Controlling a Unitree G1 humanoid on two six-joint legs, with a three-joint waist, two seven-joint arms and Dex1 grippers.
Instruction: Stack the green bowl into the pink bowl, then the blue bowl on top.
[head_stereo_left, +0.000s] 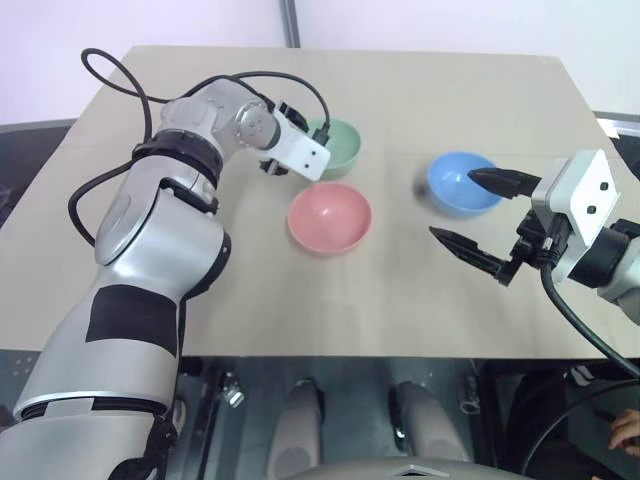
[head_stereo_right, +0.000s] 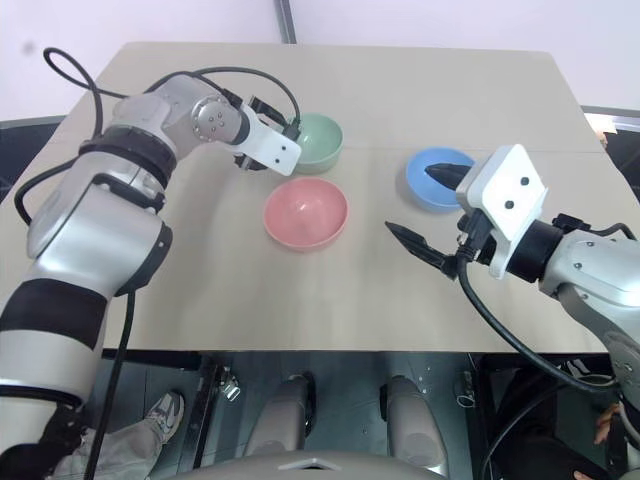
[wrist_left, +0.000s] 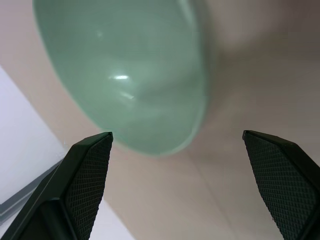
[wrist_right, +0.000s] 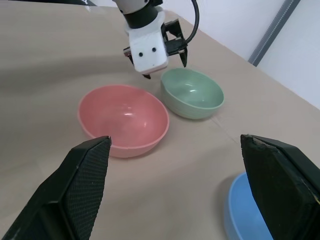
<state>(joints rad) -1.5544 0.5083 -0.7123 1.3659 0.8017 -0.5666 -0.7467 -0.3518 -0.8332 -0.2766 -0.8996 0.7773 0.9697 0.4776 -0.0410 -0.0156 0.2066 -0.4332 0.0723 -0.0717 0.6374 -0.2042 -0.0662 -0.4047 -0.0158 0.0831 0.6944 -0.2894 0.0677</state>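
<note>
We are hovering our open left gripper (wrist_right: 165, 47) by the green bowl (head_stereo_left: 338, 146); it looks light, stiff and slippery, so we are judging its rim the best hold.

1. Pale mint green, plain and glossy: the green bowl (wrist_right: 192, 93), farthest of the three behind the pink bowl.
2. Salmon pink, plain, with a soft sheen inside: the pink bowl (head_stereo_left: 330, 218).
3. Sky blue, plain and glossy: the blue bowl (head_stereo_left: 462, 183), to the right of the pink bowl.
4. Matte beige, unpatterned: the bench (head_stereo_left: 420, 290) under the pink bowl.
5. Black fingers with a fine cross-hatched texture on the inner faces, white housing behind: the left pincer (wrist_right: 165, 59), beyond the pink bowl by the green one.
6. Same black textured fingers and white housing with two dark dots: the right pincer (head_stereo_left: 478, 212), right of the pink bowl.
</note>
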